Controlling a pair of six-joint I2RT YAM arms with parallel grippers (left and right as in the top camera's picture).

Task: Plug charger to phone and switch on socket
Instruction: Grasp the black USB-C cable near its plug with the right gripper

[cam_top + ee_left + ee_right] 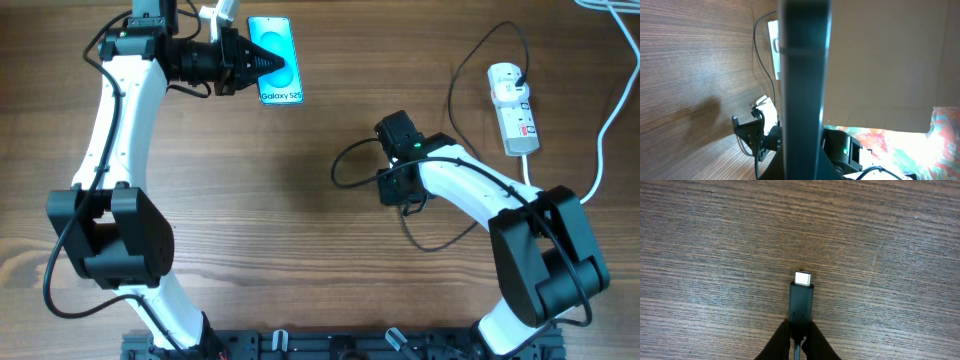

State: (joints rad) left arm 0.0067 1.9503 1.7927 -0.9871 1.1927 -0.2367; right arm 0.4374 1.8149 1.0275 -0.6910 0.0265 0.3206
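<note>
On the table (290, 210), the right hand (799, 331) clamps the charger (801, 297); far left, the left hand (262, 62) overlaps the phone (278, 35), grip unclear.

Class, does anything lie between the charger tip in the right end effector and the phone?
Yes: a black cable loop shows between the charger tip and phone. The left end effector overlaps the phone's side.

desk (300, 210): wood grain | phone (276, 40): screen up, at left tool (268, 62) tips | socket (513, 108): well right of right tool (394, 182) | charger (342, 165): cable loops beside right tool
</note>
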